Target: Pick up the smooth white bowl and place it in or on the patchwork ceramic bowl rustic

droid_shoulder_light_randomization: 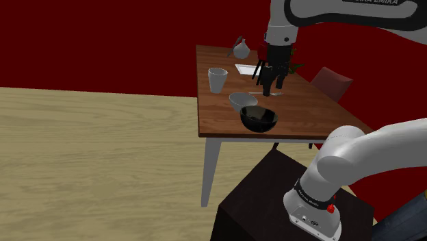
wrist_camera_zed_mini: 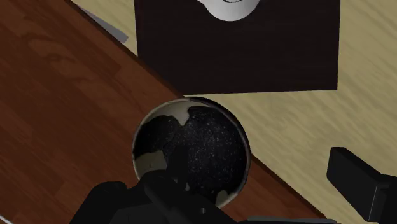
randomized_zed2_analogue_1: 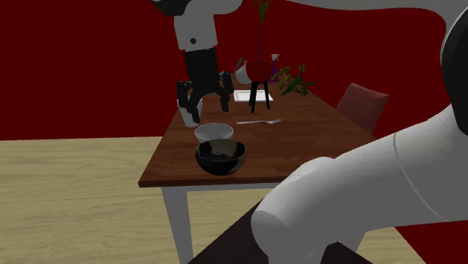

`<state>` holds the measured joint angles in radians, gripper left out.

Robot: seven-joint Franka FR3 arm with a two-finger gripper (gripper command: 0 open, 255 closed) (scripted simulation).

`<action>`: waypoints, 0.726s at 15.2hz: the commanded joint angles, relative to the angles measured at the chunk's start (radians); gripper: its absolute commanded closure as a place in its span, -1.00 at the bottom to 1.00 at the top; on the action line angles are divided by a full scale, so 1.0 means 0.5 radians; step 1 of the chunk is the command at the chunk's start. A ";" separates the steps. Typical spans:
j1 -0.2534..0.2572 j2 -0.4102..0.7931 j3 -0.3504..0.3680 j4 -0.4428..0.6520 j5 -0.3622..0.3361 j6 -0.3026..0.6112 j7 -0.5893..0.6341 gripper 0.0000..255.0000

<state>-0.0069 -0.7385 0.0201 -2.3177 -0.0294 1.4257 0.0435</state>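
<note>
The smooth white bowl [droid_shoulder_light_randomization: 242, 101] [randomized_zed2_analogue_1: 213, 133] sits on the wooden table [droid_shoulder_light_randomization: 308, 109] just behind the patchwork bowl [droid_shoulder_light_randomization: 259, 119] [randomized_zed2_analogue_1: 220, 157], which is dark and glossy with pale patches. The two bowls almost touch. My gripper [droid_shoulder_light_randomization: 269, 82] [randomized_zed2_analogue_1: 207, 101] hangs open above the table, a little beyond the white bowl, with nothing between its fingers. In the wrist view the patchwork bowl [wrist_camera_zed_mini: 191, 154] lies near the table's edge ahead of the open gripper [wrist_camera_zed_mini: 254, 188], partly covered by one black finger [wrist_camera_zed_mini: 133, 203].
A white cup [droid_shoulder_light_randomization: 217, 79] stands behind the bowls, close to the gripper. Further back are a pale vase [droid_shoulder_light_randomization: 240, 48], a sheet of paper [droid_shoulder_light_randomization: 248, 68], a fork [randomized_zed2_analogue_1: 259, 121] and a plant on a stand [randomized_zed2_analogue_1: 260, 79]. A red chair [droid_shoulder_light_randomization: 332, 81] is beside the table.
</note>
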 commanded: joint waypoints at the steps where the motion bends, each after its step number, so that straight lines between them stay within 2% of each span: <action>1: 0.000 0.000 0.000 0.000 0.000 0.000 0.000 -1.00; 11: -0.046 0.540 -0.058 -0.001 -0.216 0.640 -0.122 -1.00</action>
<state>-0.0270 -0.5032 -0.0055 -2.3275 -0.1256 1.7121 -0.0115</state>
